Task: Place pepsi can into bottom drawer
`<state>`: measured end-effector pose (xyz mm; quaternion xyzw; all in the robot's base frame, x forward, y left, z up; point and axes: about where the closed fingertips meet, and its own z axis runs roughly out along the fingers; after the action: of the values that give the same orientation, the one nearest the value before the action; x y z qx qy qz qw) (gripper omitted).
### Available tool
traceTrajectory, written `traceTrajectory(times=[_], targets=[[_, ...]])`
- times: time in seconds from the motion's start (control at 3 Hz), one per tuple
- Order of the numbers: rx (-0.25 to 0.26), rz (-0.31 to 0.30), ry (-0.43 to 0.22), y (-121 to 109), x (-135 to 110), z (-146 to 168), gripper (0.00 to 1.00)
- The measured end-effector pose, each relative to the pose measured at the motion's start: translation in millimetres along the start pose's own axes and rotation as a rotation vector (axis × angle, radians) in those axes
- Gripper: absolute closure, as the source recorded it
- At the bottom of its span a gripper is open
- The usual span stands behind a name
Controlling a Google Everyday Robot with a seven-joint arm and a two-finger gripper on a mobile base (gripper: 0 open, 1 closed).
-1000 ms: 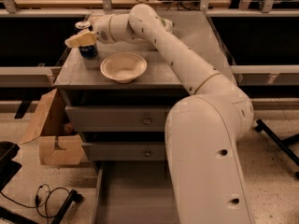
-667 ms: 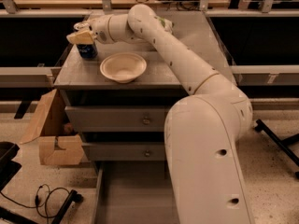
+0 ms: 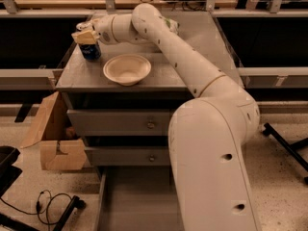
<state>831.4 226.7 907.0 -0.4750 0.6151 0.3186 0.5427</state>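
Camera view: the pepsi can [image 3: 90, 52] stands on the table [image 3: 82, 77], at its far left corner, near the bowl [image 3: 127, 70]. The end effector [image 3: 85, 36] is around its upper side; I cannot tell if it grips. It should hold tight and lift straight up. The arm reaches far across the table.

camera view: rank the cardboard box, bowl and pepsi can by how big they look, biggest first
1. cardboard box, on the floor beside the cabinet, clearly the largest.
2. bowl, on the cabinet top.
3. pepsi can, smallest; its upper side is covered by the gripper's finger.
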Motion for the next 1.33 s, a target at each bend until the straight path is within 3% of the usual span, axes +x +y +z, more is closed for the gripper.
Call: traceTrajectory(times=[0.33,0.67,1.0,1.33], targets=[[-0.014,-0.035,0.001,-3,-22,-10,1.00],[0.051,-0.096,-0.039,-9,-75,-62,1.00],[0.146,-0.169,-0.097,15,-143,-144,1.00],[0.182,-0.197,-0.138,78,-197,-211,1.00]])
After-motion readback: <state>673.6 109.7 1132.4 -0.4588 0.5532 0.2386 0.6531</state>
